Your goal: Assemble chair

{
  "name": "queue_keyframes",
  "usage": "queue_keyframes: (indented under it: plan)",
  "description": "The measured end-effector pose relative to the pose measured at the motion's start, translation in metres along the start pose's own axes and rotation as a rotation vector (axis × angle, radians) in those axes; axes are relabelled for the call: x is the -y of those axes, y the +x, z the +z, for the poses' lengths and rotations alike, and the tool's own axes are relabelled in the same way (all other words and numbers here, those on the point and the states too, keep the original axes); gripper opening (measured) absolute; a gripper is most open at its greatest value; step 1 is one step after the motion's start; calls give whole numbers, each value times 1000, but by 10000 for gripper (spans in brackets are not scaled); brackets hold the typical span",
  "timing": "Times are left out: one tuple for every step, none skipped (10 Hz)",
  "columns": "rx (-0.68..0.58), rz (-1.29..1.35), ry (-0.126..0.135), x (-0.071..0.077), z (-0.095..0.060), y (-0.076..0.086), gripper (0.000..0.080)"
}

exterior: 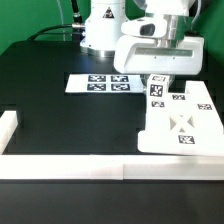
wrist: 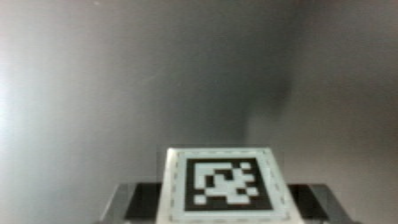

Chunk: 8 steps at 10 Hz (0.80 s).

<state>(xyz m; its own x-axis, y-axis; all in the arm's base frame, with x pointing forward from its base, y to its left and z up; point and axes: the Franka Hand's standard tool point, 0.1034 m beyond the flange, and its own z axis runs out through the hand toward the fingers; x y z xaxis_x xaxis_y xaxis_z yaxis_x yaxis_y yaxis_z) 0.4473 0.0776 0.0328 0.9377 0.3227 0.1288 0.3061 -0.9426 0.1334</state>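
Gripper (exterior: 157, 78) first: we saw the white robot arm's (exterior: 160, 35) two-finger gripper lowered over the far edge of the chair parts, its fingers closed on a small upright white plastic piece with a black-and-white square tag (exterior: 156, 90). In the wrist view the same tagged piece (wrist: 222, 183) stood between the dark fingers (wrist: 132, 200), one on each side, touching it.

We counted one arm and one gripper. Of chair parts we could make out one large flat white plastic frame with a cross-shaped cutout (exterior: 180, 124), lying on the counter at the exterior view's right, close to the near rail. The small tagged piece rose at its far edge. Whether these two were joined or only touching we could not tell. On the frame we counted about four square tags, though they were small and blurred.

One thin flat white marker board (exterior: 105, 82) lay on the counter, at the exterior view's left of the gripper, carrying four tags in two rows.

The counter (exterior: 60, 115) was matte black. A long white rail (exterior: 70, 165) edged its near side, and a short white block (exterior: 8, 128) stood at the exterior view's left end. Behind the arm's white base (exterior: 100, 40) hung a green backdrop (exterior: 30, 20), with dark cables (exterior: 55, 33) running across the far counter.
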Motion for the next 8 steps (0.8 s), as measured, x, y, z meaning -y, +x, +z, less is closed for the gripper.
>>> queue_keyframes:
  plan:
    - [17,12,26,2,-15,3,269]
    - [32,34,62,4,-35,9,269]
    - [51,57,100,5,-58,22,269]
    - [50,68,114,1,-72,36,269]
    - [47,92,127,-2,-85,52,269]
    - [45,110,131,-6,-93,67,271]
    - [48,115,126,-7,-95,79,271]
    - [48,115,123,-7,-92,78,271]
